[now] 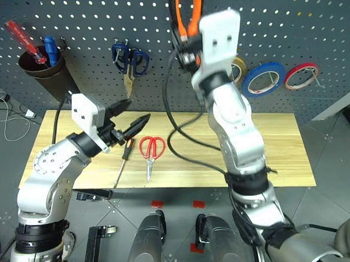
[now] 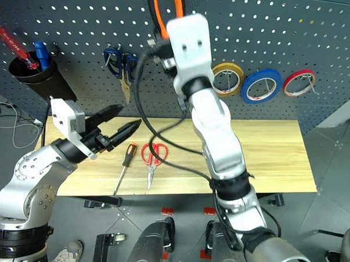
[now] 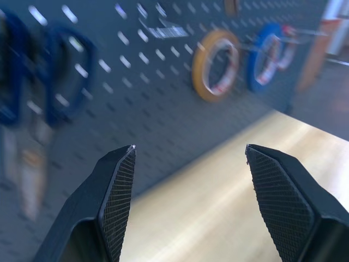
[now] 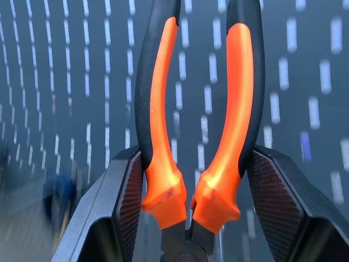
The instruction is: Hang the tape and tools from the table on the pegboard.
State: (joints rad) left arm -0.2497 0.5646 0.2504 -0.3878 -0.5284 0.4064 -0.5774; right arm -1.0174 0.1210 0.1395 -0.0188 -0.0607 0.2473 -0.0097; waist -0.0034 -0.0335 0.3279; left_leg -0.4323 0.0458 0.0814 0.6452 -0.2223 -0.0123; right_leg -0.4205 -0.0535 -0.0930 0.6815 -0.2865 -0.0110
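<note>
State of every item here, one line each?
Pliers: held up at the pegboard by the right end effector.
Left end effector: open, empty.
Red-handled scissors: lying on the table.
Screwdriver: lying on the table.
Blue tape: hanging.
Blue-handled scissors: hanging.

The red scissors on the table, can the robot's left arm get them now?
Probably yes. The left gripper is open and empty, well above and to the left of the red scissors, with nothing between them.
</note>
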